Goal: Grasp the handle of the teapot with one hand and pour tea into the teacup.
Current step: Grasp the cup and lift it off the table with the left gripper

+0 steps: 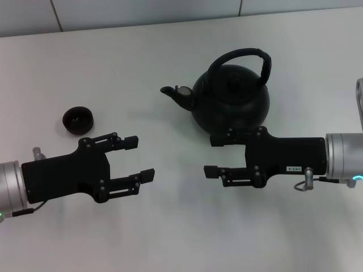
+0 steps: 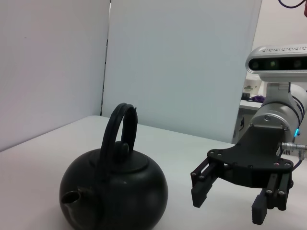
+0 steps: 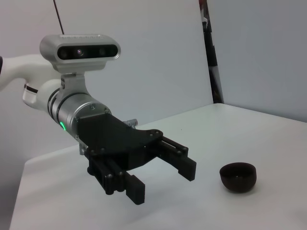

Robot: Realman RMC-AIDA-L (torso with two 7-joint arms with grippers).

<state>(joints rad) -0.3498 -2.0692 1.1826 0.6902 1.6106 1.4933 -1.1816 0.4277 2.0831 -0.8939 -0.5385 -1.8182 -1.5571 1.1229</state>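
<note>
1. The counter (image 1: 187, 226) is a plain white surface carrying the teapot, the teacup and both arms' shadows.
2. The teapot (image 1: 229, 102) stands upright on the far right-hand part of the counter, lid on, its short spout pointing toward the robot's left. What it holds cannot be seen.
3. The handle (image 1: 238, 56) arches upright over the lid, free of any contact; in the left wrist view it rises as a thin loop (image 2: 120, 132) above the round body.
4. The right gripper (image 1: 218, 154) hovers just in front of the teapot, pointing toward the robot's left. Its jaws are spread apart and hold nothing. The farther jaw overlaps the pot's lower body in the head view; whether it touches cannot be told. The handle is above and beyond the jaws, not between them.
5. The left gripper (image 1: 140, 158) hangs over the left part of the counter, its jaws parted and empty, facing the right gripper across a bare gap.
6. The teacup (image 1: 77, 119) sits upright on the counter's left, just beyond the left gripper and well apart from the teapot. Its dark inside shows no clear contents in the right wrist view (image 3: 238, 177).
</note>
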